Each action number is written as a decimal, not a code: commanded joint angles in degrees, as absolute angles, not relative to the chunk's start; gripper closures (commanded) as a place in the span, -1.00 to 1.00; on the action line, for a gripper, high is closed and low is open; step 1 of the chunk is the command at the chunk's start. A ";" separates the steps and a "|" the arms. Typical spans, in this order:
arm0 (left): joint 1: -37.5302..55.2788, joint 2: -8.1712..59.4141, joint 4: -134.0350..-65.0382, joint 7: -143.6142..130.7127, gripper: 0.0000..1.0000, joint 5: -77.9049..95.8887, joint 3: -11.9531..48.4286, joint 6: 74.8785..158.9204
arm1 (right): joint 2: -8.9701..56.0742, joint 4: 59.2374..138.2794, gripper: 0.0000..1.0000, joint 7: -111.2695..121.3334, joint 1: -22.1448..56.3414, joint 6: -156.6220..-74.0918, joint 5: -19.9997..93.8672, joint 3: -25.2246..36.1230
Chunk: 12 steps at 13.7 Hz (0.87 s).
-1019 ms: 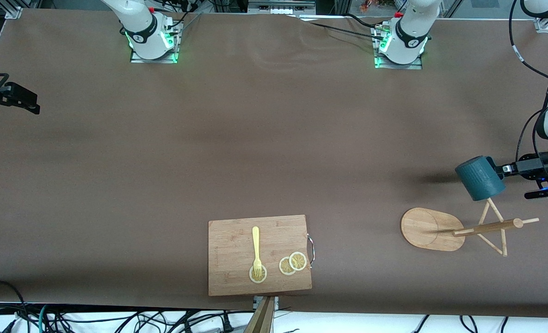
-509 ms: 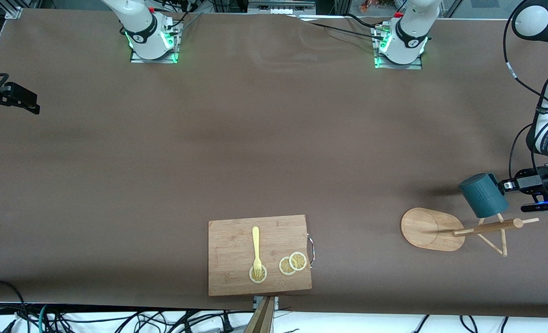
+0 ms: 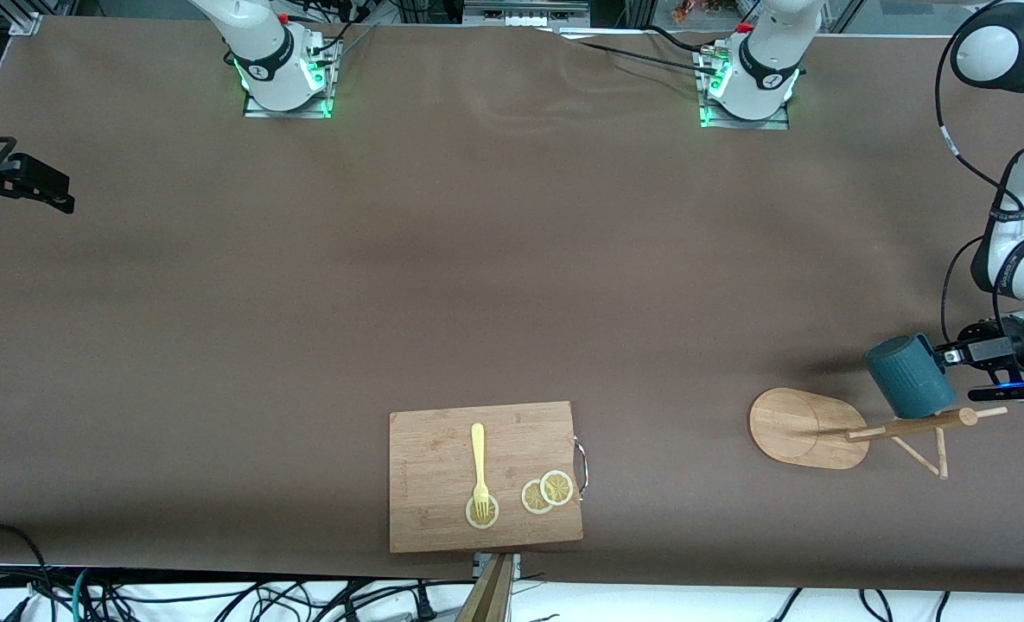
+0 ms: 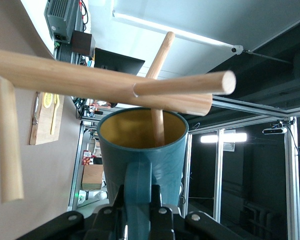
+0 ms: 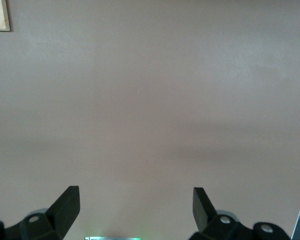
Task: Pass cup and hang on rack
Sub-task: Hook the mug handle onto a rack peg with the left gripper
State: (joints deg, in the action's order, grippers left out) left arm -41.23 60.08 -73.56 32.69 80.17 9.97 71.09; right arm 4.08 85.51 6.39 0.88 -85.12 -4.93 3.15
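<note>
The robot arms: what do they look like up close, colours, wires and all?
Both arms are glossy white with rounded joints and dark bands. Green lights glow at their bases. Black cables loop along the left arm. Each claw is black: the left claw, the right claw.

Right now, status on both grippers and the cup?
Left gripper shut on cup by its handle, at the rack; a peg pokes into the cup's mouth. Right gripper open, waiting over bare table. Nothing in the way.

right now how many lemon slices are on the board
3, all on the rectangular bamboo cutting board: one round yellow lemon slice under the yellow fork, two overlapping slices beside its metal handle.
</note>
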 commanded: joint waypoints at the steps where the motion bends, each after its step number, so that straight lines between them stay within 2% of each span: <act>1: -41.13 61.87 -69.78 31.64 -0.99 81.30 10.11 70.22 | 4.13 84.99 -1.00 6.77 0.53 -85.17 -5.27 2.99; 4: -41.05 61.88 -68.04 31.82 -1.00 80.60 8.01 69.70 | 4.13 84.99 -1.00 6.77 0.53 -85.17 -5.27 2.99; 6: -40.69 61.44 -63.40 31.90 -1.00 75.88 6.42 69.00 | 4.13 84.99 -1.00 6.77 0.53 -85.17 -5.27 2.99; 9: -40.78 60.38 -56.44 37.75 -1.00 62.79 6.50 68.64 | 4.13 84.99 -1.00 6.77 0.53 -85.17 -5.27 2.99; 12: -38.86 54.69 -56.07 43.50 -1.00 47.16 6.94 70.39 | 4.13 84.99 -1.00 6.77 0.53 -85.17 -5.27 2.99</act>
State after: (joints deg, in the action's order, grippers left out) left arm -41.12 58.51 -56.54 40.52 54.60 7.48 69.58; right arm 4.08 85.50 6.39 0.87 -85.12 -4.93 3.16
